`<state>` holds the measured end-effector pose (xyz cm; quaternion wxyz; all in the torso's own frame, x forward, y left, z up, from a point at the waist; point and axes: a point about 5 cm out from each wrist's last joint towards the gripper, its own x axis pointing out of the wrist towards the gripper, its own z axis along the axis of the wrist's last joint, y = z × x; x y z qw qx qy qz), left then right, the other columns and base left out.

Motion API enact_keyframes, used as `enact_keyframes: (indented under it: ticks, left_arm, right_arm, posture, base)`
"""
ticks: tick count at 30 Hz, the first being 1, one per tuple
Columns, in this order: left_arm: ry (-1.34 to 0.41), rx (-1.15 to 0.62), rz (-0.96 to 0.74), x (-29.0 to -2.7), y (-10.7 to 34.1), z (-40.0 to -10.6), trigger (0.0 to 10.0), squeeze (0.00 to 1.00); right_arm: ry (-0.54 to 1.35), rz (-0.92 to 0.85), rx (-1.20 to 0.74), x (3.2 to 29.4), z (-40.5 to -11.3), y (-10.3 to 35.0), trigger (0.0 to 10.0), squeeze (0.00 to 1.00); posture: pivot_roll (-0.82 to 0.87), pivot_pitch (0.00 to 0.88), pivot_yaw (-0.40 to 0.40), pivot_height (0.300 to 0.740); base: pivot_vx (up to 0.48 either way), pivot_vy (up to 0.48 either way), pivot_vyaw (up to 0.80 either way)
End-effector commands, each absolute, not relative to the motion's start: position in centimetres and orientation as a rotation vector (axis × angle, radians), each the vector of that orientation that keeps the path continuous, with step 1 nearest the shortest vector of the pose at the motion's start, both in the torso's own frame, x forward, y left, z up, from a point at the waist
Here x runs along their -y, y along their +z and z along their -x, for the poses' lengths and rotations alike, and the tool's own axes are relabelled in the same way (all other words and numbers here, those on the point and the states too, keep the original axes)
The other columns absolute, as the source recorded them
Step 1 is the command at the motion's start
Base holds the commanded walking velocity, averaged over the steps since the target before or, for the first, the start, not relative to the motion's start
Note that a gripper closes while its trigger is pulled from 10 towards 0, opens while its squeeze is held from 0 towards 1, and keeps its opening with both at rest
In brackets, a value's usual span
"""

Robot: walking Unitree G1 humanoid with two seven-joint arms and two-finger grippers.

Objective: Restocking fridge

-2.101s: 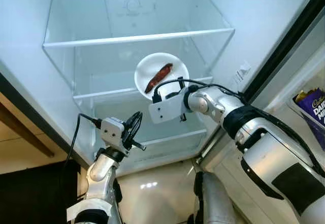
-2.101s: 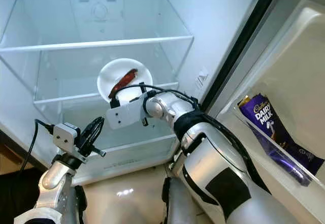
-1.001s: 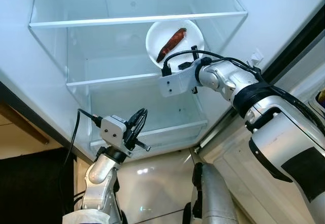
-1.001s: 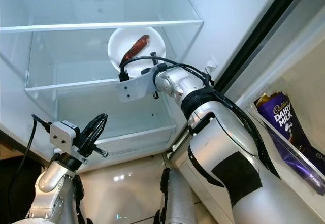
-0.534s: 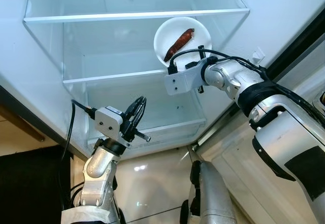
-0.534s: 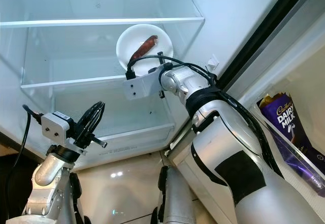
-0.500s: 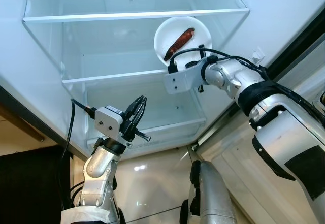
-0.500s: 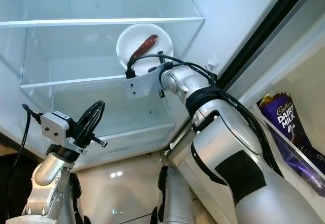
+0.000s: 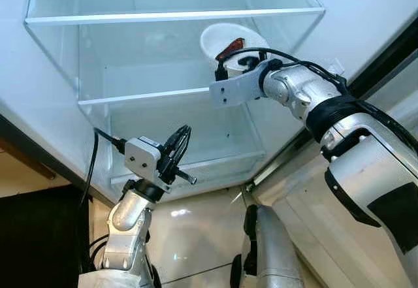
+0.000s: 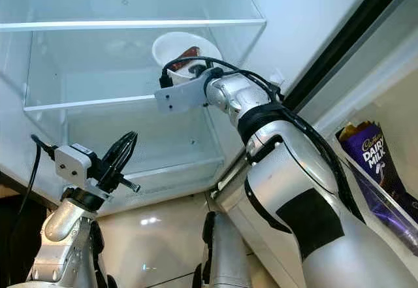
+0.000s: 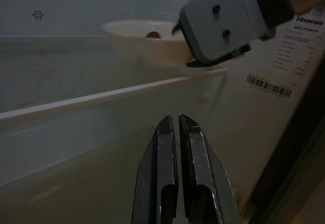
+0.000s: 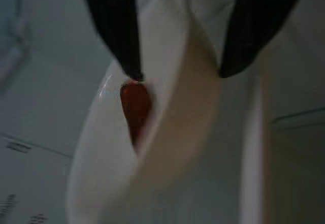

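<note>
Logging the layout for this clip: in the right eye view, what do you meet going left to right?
Left gripper → white bowl with a reddish piece of food, just released by the right gripper → purple chocolate bar in the door shelf.

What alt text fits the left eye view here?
The right gripper has just released a white bowl with a reddish-brown piece of food on the fridge's middle glass shelf. The left gripper, fingers shut, is raised in front of the lower compartment.
</note>
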<state>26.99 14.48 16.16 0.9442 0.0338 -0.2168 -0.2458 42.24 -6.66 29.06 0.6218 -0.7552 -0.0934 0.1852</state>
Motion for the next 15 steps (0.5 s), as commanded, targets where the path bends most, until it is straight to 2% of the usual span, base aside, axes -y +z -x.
enact_keyframes:
  ticks: [1, 2, 9, 15]
  left_arm:
    - [-0.517, 0.416, -0.076, -14.24, 15.69, -26.6, 10.0, 0.0]
    - [-0.52, 0.414, -0.076, -14.16, 15.68, -26.62, 10.0, 0.0]
    - [-0.529, 0.412, -0.075, -13.93, 15.8, -26.79, 10.0, 0.0]
    - [-0.536, 0.41, -0.074, -13.75, 15.82, -26.88, 10.0, 0.0]
  right_arm:
    - [0.388, 1.744, 0.208, 7.39, -42.4, 29.34, 10.0, 0.21]
    - [0.382, 1.743, 0.211, 7.43, -42.41, 29.43, 10.0, 0.0]
    - [0.42, 1.721, 0.194, 7.49, -42.36, 29.24, 10.0, 0.0]
    - [0.439, 1.778, 0.154, 8.17, -42.41, 28.76, 10.0, 0.0]
  posture:
    - [0.08, 0.357, -0.192, 0.475]
    - [0.08, 0.356, -0.19, 0.475]
    - [0.07, 0.351, -0.186, 0.475]
    - [0.07, 0.343, -0.181, 0.475]
  base:
    - [0.0, 0.0, 0.0]
    - [0.0, 0.0, 0.0]
    - [0.0, 0.0, 0.0]
    - [0.0, 0.0, 0.0]
